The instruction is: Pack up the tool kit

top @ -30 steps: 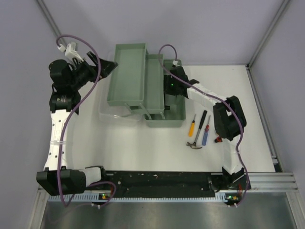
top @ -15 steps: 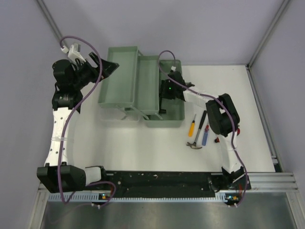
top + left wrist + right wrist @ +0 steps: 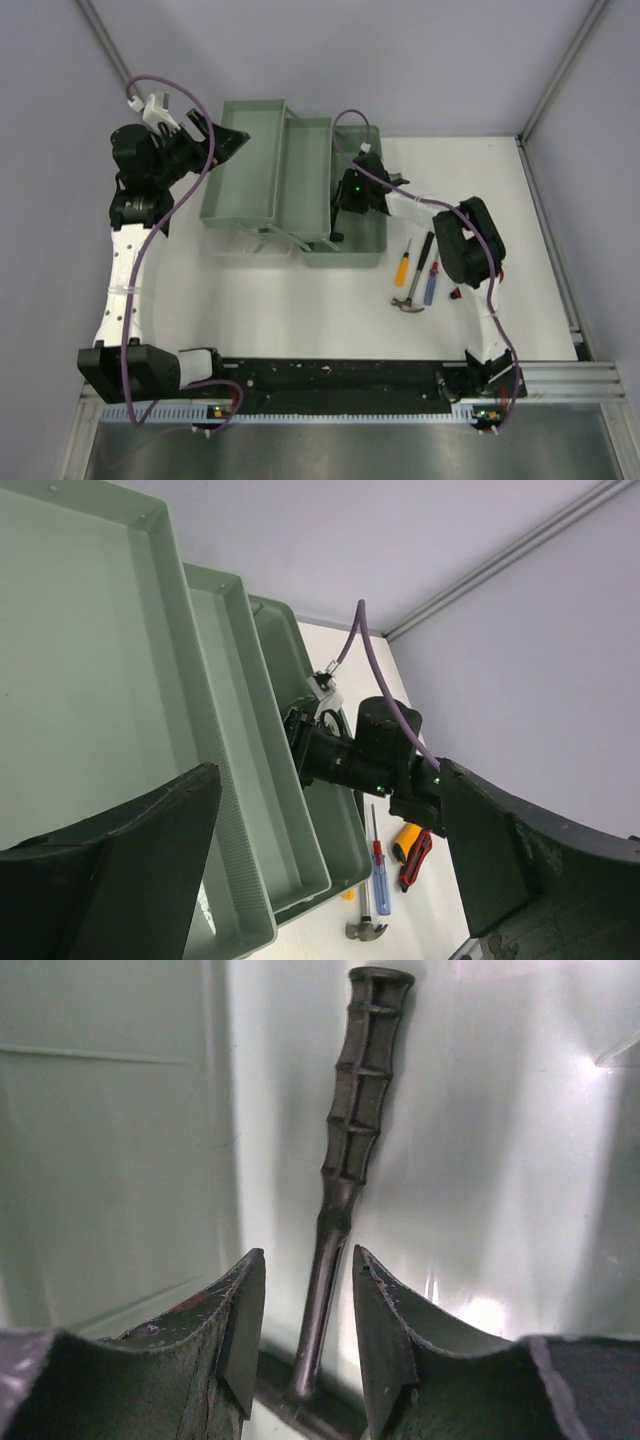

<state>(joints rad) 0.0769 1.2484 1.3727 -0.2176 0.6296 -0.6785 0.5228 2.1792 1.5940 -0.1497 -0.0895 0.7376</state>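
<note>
The top tray (image 3: pixel 245 165) has swung out left and the right gripper (image 3: pixel 308 1285) has dropped into the toolbox (image 3: pixel 372 250) base. Its jaws stand narrow, straddling the thin shaft of a ribbed-handled tool (image 3: pixel 365 1070) without pinching it. The left gripper (image 3: pixel 232 140), jaws wide, sits at the tray's corner. A hammer (image 3: pixel 407 303) and screwdrivers (image 3: pixel 402 265) lie on the counter (image 3: pixel 300 290) just beside the box.

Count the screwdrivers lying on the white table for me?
2, on either side of a hammer right of the green plastic toolbox: orange-handled screwdriver, blue-handled screwdriver. Others may be hidden under the right arm.
</note>
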